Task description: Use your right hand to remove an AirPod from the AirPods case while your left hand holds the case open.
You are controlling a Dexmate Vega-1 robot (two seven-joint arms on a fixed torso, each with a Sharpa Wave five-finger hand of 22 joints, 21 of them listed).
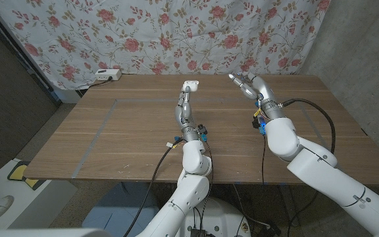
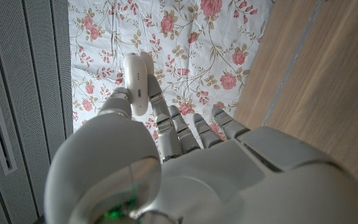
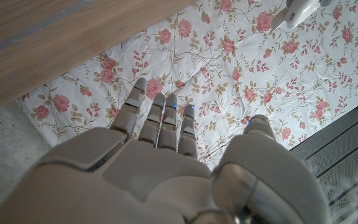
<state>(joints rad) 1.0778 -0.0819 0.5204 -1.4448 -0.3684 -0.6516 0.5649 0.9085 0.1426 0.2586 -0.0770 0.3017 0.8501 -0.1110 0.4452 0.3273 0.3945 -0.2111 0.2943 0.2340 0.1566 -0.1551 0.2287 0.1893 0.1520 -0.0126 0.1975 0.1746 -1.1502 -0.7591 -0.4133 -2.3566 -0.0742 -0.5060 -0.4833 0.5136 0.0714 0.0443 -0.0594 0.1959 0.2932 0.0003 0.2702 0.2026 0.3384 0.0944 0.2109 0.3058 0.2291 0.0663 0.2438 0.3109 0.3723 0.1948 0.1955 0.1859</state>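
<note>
Wooden table point(image 1: 143, 138) is the landmark; both arms reach out over it from the near edge.

Near → far: left arm runs up the table's middle, left hand point(image 1: 187, 99) raised above the far half. It pinches the white AirPods case point(image 1: 190, 85) betw. thumb and a finger, other fingers loosely extended, as left wrist view shows (case point(image 2: 135, 81), left hand point(image 2: 166, 149)). Case sits at the fingertips, well above the tabletop. Can't tell from either view whether the lid is open; no AirPod visible.

Right hand point(image 1: 247, 84) hangs over the table's far right part, apart from the case w/ a clear gap betw. them. Right wrist view: right hand point(image 3: 160, 155) has fingers stretched out side by side, thumb off to one side, holding nothing, touching nothing. Case corner peeks in at point(image 3: 300, 9).

Progress, my read: early. Case is picked up and held; opening unconfirmed. Left to do: right hand must close the gap, reach in, pull out an AirPod.

Floral cloth point(image 1: 176, 33) hangs beyond the table's far edge; white power strip point(image 1: 107, 74) at far left corner.
</note>
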